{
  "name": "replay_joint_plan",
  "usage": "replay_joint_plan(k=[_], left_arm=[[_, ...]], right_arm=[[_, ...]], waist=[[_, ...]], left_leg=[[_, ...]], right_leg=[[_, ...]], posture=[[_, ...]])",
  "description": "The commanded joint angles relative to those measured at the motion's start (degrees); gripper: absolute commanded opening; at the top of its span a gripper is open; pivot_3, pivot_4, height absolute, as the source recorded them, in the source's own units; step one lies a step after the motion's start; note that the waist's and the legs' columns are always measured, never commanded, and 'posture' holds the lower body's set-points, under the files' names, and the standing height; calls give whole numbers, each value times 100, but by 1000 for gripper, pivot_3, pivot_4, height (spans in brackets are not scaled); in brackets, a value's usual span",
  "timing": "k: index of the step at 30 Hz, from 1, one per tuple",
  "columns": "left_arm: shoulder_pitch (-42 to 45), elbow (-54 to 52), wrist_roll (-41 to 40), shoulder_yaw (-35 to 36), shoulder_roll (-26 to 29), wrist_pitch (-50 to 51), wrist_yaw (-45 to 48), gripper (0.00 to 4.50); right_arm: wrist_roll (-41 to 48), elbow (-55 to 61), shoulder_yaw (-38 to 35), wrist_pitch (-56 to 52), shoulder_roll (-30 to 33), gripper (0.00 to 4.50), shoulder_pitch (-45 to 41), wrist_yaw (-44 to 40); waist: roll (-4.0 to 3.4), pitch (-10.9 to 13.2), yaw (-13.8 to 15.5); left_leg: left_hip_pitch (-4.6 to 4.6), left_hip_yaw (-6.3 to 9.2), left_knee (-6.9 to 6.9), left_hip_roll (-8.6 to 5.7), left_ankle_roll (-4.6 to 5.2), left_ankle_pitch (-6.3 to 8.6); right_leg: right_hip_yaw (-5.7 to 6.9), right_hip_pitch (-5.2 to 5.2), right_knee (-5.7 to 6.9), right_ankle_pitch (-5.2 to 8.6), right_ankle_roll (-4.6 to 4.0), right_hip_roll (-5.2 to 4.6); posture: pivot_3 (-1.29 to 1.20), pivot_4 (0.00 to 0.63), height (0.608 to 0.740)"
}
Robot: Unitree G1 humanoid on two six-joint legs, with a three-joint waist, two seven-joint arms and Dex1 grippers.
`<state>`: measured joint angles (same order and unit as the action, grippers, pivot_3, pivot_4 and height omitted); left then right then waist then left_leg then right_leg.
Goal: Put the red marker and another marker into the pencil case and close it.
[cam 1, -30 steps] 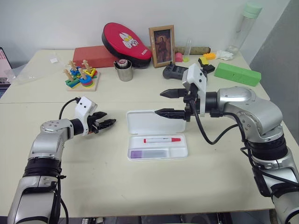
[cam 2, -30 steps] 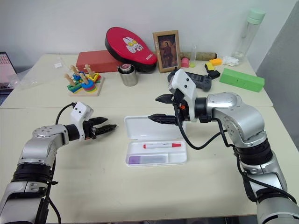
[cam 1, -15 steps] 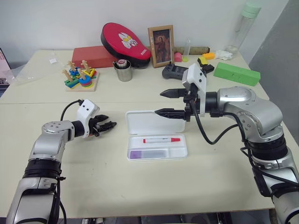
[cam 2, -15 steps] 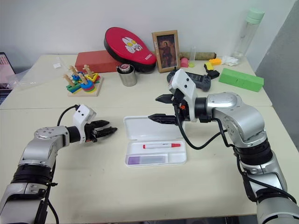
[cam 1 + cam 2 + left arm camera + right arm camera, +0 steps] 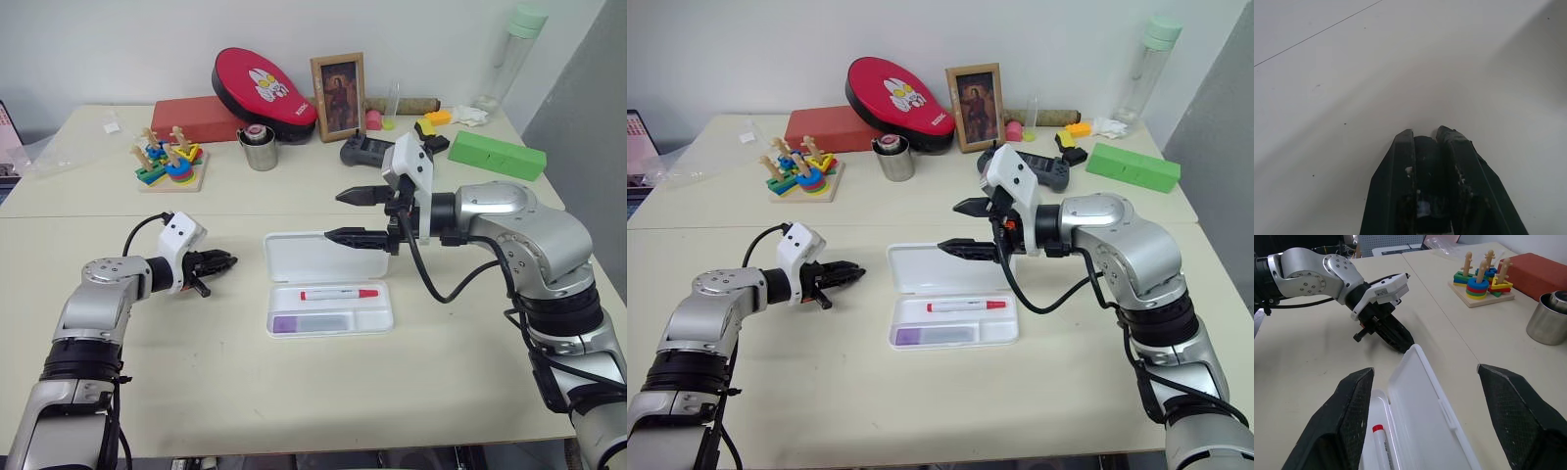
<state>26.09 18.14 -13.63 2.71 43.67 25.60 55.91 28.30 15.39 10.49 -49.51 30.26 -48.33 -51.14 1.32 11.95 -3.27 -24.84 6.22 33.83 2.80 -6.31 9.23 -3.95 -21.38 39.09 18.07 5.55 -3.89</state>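
The pencil case (image 5: 328,294) lies open at frame centre, holding the red marker (image 5: 339,293) and another marker (image 5: 312,322); the right gripper (image 5: 355,216) hovers above its lid, fingers wide. The left gripper (image 5: 221,261), left of it, has fingers nearly together, empty.

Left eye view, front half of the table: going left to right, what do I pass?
Left gripper → pencil case, lying open with the purple marker and red marker in its tray → right gripper, held above the case's lid.

One pencil case (image 5: 328,281) — two markers inside: one red marker (image 5: 339,294), one purple-capped marker (image 5: 312,323).
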Motion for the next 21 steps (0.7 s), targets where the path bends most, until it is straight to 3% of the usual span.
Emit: replay_joint_plan(k=[1, 14, 21], left_arm=[[-106, -174, -25, 8, 107, 88, 120, 432], [-176, -1707, -437, 555, 503, 617, -47, 431], [362, -2637, -914, 731, 601, 1118, -72, 431]], right_arm=[[78, 154, -127, 36, 51, 3531, -72, -17], [-2, 381, -11, 658, 889, 3531, 269, -994], [-226, 415, 162, 1178, 1329, 3531, 522, -1513]], waist=[[0, 0, 0], [0, 1, 2], [2, 1, 16]], left_leg=[[0, 0, 0, 0, 0, 0], [-1, -1, -2, 0, 0, 0], [-1, 0, 1, 0, 0, 0]], right_leg=[[0, 0, 0, 0, 0, 0], [0, -1, -4, 0, 0, 0], [1, 2, -5, 1, 1, 0]], posture=[[0, 150, 740], [0, 150, 740], [0, 150, 740]])
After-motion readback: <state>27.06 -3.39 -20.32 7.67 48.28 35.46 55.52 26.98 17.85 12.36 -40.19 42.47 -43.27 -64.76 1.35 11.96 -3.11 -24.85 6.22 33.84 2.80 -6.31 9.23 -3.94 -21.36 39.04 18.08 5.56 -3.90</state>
